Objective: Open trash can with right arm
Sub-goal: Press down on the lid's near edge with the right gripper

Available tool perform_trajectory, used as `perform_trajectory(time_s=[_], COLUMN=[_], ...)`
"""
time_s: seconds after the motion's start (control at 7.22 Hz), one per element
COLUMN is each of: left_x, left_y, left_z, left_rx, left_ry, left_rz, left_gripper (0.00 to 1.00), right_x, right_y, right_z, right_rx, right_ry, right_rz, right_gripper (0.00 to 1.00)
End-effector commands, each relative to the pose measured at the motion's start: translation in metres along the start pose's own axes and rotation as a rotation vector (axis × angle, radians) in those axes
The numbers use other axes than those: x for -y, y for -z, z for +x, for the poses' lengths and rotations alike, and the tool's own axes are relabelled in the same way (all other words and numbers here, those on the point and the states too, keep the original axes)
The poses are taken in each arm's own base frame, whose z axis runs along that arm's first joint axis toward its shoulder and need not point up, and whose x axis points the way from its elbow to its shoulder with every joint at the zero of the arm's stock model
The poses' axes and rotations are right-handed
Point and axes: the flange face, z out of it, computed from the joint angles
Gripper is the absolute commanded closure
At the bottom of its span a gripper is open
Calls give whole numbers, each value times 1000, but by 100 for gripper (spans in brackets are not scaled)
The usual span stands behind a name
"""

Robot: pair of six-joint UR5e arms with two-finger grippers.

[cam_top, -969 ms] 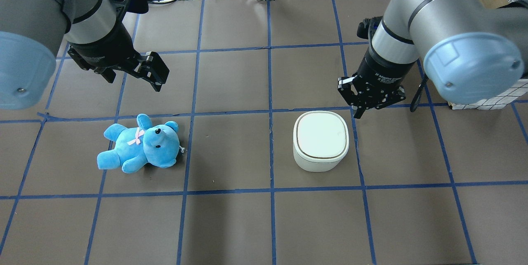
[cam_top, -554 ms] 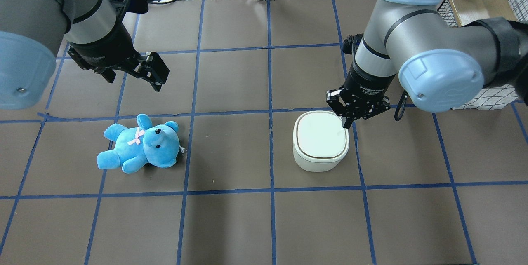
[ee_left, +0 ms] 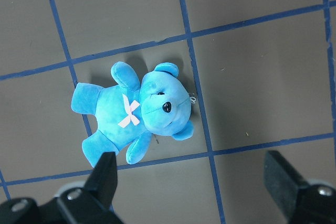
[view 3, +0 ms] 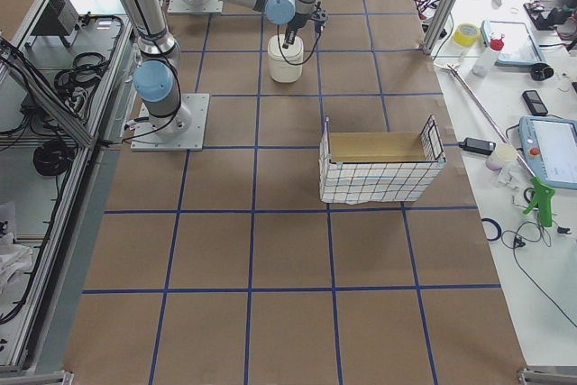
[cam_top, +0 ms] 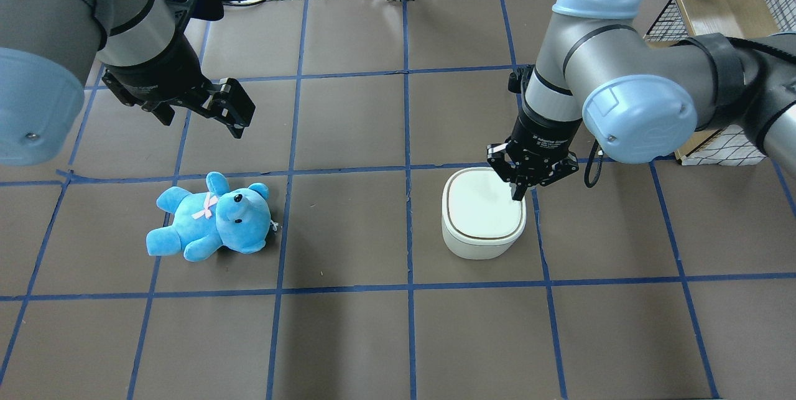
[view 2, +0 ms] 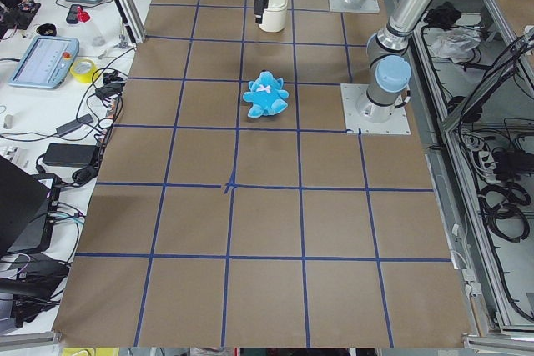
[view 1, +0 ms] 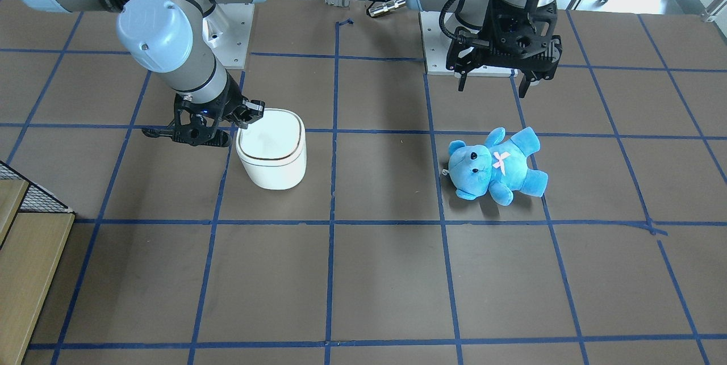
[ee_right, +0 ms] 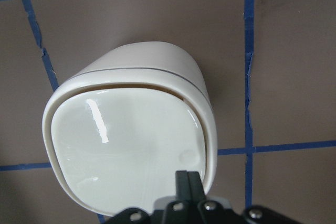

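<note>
Right gripper: the fingers are shut together and nothing is held.
Can: it is set upright directly under this gripper, with the lid down.
Key relation: the tips are placed just inside one lid corner, and the rest of the lid spreads away ahead of them. A small round mark is seen just ahead of the tips.
Axis: the can is rounded-square, so no long axis is offered. The approach is judged to be straight down.
Nearer arm: the right arm is nearer. The left gripper is spread wide, well apart, above the teddy.
Unclear: contact between tips and lid cannot be confirmed. A thin beige strip is shown at the lid's far edge, but whether that edge is lifted cannot be told. The hinge side is not made out.
</note>
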Motion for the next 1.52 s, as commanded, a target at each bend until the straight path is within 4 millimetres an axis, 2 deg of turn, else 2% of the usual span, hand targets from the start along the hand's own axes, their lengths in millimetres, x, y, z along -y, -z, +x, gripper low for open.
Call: perform_trajectory(time_s=[0.0, 0.97, 1.11, 1.38], left_x=[0, 0, 0, 0], left_y=[0, 0, 0, 0], left_z=[0, 0, 0, 0], left_rx=[0, 0, 0, 0], left_ry=[0, 0, 0, 0], left_rz=[0, 0, 0, 0], left_gripper=[0, 0, 0, 0], right_x=[1, 3, 4, 5], right_y=[-11, -33, -32, -15], right_z=[0, 3, 3, 0], right_rx=[-4, -6, -7, 0], right_ry=[5, 5, 4, 1], right_rz=[-19, -37, -34, 4], right_gripper=[100, 100, 100, 100])
